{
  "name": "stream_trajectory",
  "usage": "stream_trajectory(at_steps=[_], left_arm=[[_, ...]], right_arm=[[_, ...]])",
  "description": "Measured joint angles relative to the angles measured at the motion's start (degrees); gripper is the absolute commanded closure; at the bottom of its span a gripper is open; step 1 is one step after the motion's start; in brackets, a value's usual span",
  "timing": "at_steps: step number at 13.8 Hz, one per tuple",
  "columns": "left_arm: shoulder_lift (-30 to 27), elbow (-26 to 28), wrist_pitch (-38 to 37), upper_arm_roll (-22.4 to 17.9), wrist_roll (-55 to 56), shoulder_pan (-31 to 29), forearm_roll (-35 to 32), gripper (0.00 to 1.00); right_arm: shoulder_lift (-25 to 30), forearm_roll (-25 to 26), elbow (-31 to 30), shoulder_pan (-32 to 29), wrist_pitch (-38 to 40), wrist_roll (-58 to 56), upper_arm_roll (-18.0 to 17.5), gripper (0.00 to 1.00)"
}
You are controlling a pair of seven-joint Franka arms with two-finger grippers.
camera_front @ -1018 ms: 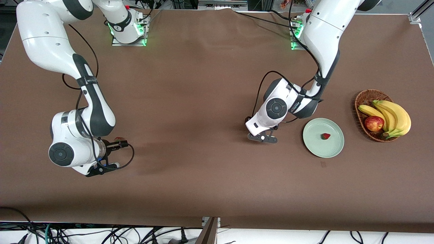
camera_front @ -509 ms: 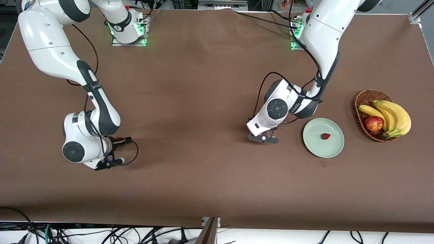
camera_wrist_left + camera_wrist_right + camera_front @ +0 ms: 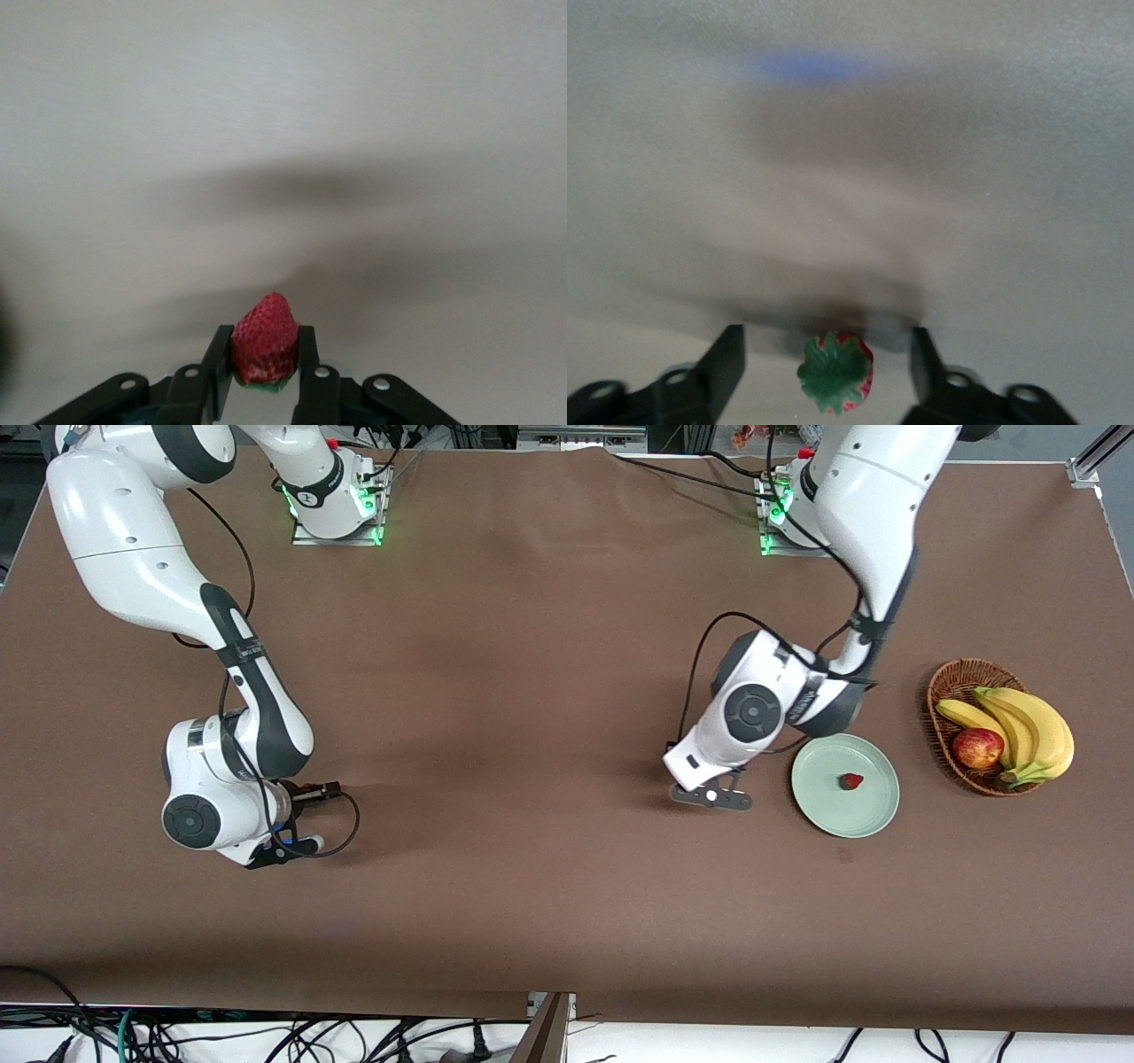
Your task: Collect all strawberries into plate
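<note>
My left gripper [image 3: 710,795] is shut on a strawberry [image 3: 264,341], red tip pointing out from between the fingers [image 3: 217,354]. It hangs low over the bare table beside the pale mint-green plate [image 3: 824,806]. A second strawberry [image 3: 851,781] lies in the plate. My right gripper [image 3: 297,815] is low over the table at the right arm's end. It is open, and a third strawberry [image 3: 835,372] lies green cap up on the table between its spread fingers [image 3: 726,354]. Neither finger touches it. In the front view, both hands hide their strawberries.
A brown wicker basket [image 3: 943,682] with bananas [image 3: 1028,731] and a red apple [image 3: 977,747] stands beside the plate, on the far side from my left gripper. Brown cloth covers the table [image 3: 532,691].
My left arm has moved toward the plate with the strawberry in its grip. My right arm shifted over its strawberry earlier and has since held still.
</note>
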State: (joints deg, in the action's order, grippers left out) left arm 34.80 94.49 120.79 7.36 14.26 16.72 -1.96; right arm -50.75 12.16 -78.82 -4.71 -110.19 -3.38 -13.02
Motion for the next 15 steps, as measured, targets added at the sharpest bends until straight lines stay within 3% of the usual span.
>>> stream_trajectory(at_steps=[4, 8, 9, 11, 15], left_arm=[[-2.24, -3.50, -11.14, -0.40, -17.38, -8.64, -0.08, 0.84], [0.34, -1.74, -12.82, -0.57, -30.00, -17.04, -0.09, 0.81], [1.47, -1.39, -12.79, -0.55, -31.28, -18.29, -0.09, 0.75], [3.30, -1.14, -12.74, -0.50, -32.14, -19.63, -0.09, 0.00], [3.63, -1.47, -12.74, 0.07, -32.24, -19.68, -0.09, 0.00]], right_arm=[[0.39, 0.23, 0.01, -0.04, 1.74, 0.00, 0.10, 0.96], [0.46, 0.21, 0.05, 0.51, 2.47, 3.73, -2.18, 0.97], [0.53, 0.19, 0.12, 0.80, 2.48, 6.93, -4.21, 0.97], [0.68, 0.20, 0.16, 2.57, 1.92, 16.82, -8.49, 0.97], [0.19, -0.02, 0.14, 14.66, -11.00, 40.23, -10.09, 0.96]])
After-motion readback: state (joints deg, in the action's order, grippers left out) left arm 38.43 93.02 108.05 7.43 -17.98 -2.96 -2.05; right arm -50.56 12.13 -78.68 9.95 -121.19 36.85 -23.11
